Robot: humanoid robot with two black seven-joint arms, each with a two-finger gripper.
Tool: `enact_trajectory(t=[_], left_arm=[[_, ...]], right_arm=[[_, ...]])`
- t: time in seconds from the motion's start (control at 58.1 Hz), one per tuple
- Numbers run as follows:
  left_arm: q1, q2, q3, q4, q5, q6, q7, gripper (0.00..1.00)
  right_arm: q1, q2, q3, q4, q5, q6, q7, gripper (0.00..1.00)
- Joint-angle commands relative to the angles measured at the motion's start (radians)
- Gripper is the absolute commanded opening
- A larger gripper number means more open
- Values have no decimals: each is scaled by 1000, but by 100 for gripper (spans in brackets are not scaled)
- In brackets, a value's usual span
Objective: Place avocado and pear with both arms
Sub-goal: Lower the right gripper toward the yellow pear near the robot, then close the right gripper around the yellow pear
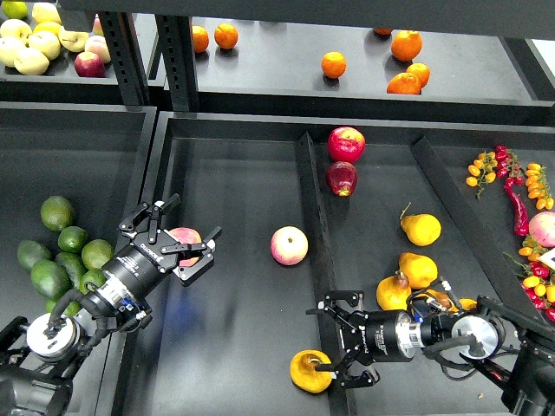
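Head view: right hand (334, 351), fingers spread wide, reaches beside the pear (310, 371) to grip it; left hand (178, 247), also open, hovers over a pink apple (185, 243), away from the avocado (48, 277).

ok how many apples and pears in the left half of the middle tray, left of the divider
apples: 2
pear: 1
total: 3
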Motion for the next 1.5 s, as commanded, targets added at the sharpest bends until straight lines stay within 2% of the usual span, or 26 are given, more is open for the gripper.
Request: enact_trajectory(t=[0.0,0.31,0.843,1.032,1.342,1.479], left_arm=[[0,0,-2,1,0,0,0,99],[0,0,-2,-1,0,0,0,99],[0,0,-3,-1,0,0,0,99],[0,0,-3,1,0,0,0,99],[0,0,-2,1,0,0,0,99],[0,0,-2,1,0,0,0,99]], right_arm=[[-2,17,-4,-16,0,-8,0,95],[-5,24,-38,-36,2,-10,0,92],[-18,68,-51,-98,3,-11,0,78],[-22,79,-56,-125,5,-10,0,71],[-41,93,-45,-136,6,-11,0,51],[-49,94,-44,-137,8,-11,0,46]])
